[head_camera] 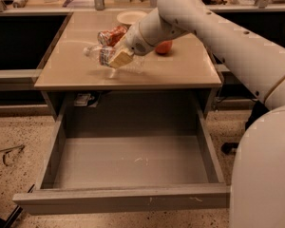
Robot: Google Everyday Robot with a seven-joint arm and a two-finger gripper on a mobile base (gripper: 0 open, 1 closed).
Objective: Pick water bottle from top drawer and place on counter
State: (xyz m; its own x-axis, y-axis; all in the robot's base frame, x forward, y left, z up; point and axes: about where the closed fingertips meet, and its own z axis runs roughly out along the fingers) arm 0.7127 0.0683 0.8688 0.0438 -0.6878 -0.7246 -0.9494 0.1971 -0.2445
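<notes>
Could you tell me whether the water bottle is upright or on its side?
On its side: the water bottle lies nearly level, cap pointing left, held by the gripper over the counter.

Warm, yellowish light falls from above and lies brightest on the glossy surface [180,72]. A pale sheen shows there beneath the claw [116,60], which hangs over the surface's left middle, clamped on the water bottle [100,55]. The top drawer [128,160] is evenly lit, shadowed along its back wall. The white arm [218,27] glares softly.
</notes>
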